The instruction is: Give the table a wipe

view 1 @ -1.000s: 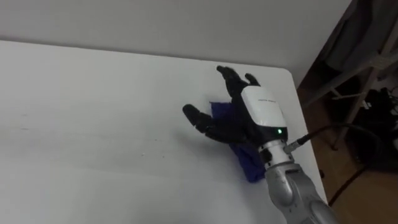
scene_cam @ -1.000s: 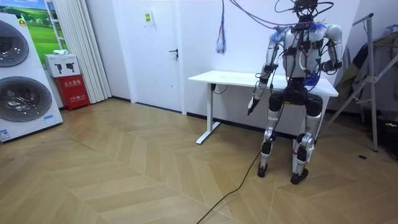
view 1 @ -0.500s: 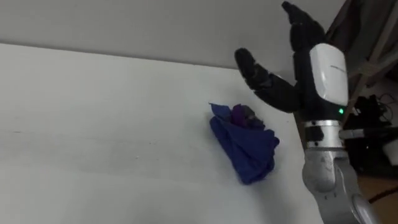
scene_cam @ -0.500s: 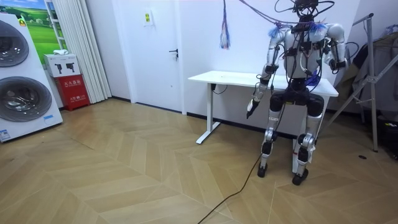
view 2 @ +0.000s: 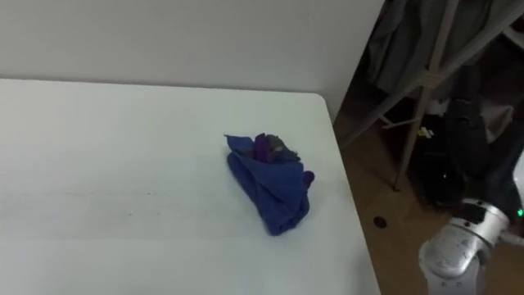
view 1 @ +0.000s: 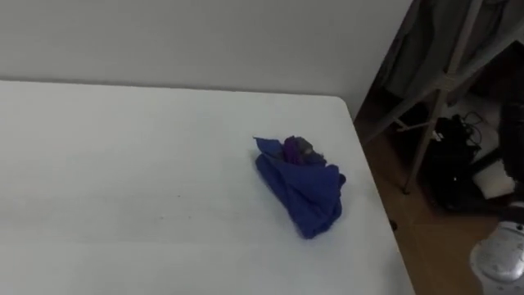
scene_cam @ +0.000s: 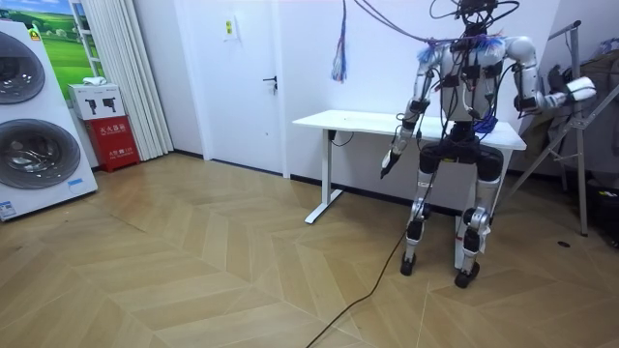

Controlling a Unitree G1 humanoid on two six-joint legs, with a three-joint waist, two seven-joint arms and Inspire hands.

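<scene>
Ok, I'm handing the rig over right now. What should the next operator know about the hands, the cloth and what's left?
Hands: the right robot hand is held out sideways past the right end of the table, well clear of the cloth. Whether it is open or shut cannot be told. The left robot hand hangs at the robot's side, idle.
Things: the blue cloth lies bunched near the table's right edge, with nothing touching it.
Done: the surface gives no sign of how much is wiped.
Left: probably nothing.
</scene>
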